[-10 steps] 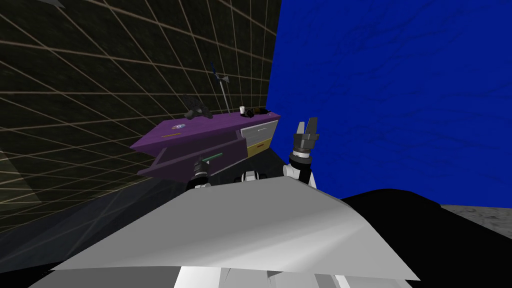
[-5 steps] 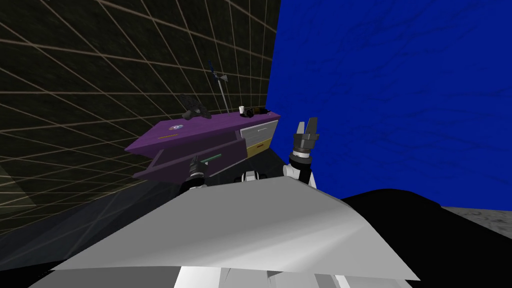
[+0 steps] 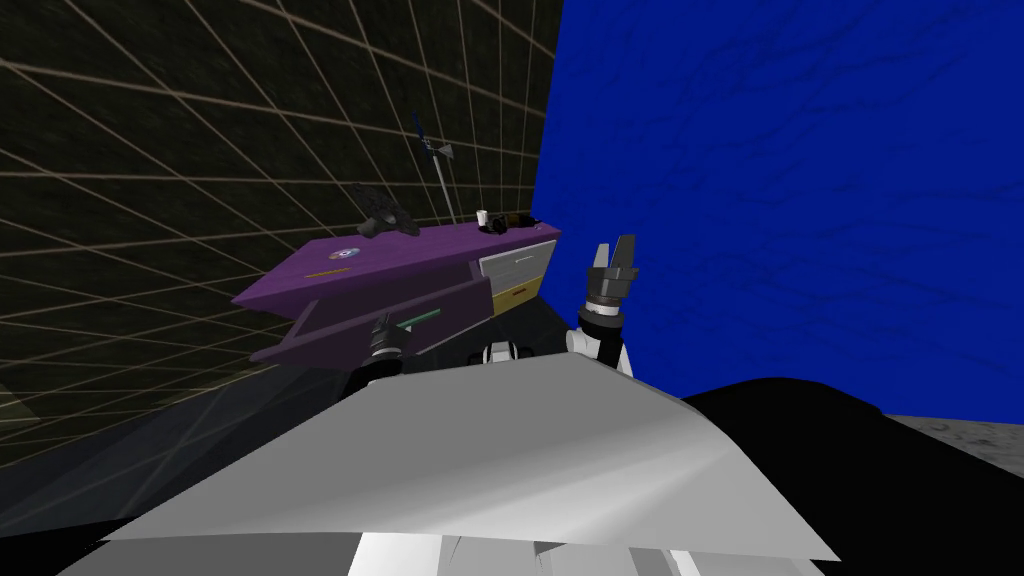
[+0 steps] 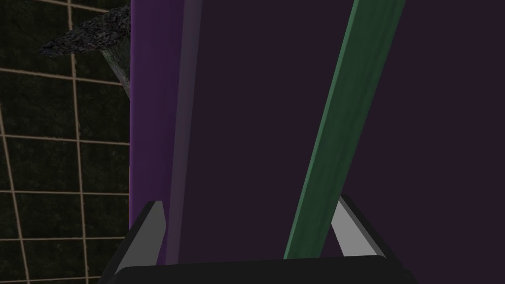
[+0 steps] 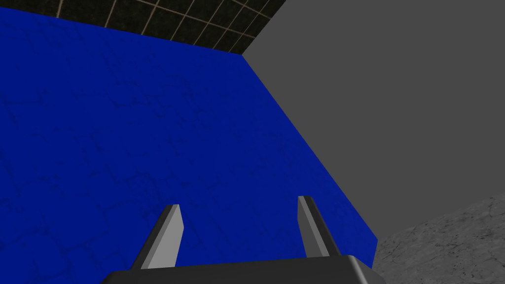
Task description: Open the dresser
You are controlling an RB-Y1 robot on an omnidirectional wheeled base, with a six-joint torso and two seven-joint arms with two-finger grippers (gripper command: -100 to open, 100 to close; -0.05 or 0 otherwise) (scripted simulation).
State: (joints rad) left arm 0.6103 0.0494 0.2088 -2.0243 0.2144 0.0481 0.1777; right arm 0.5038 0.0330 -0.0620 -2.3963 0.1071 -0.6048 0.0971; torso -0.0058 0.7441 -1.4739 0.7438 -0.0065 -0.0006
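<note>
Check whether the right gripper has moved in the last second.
No. The right gripper sits at the same spot beside the white drawer front of the dresser and the blue wall.

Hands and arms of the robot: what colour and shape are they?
The left hand and the right hand each have two thin, light grey, blade-like fingers on a dark box. Behind the right one: dark wrist, white forearm.

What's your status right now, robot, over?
Left claw open around green handle. Purple drawer partly out of dresser. Right claw open, raised by blue wall. Nothing seen blocking.
</note>
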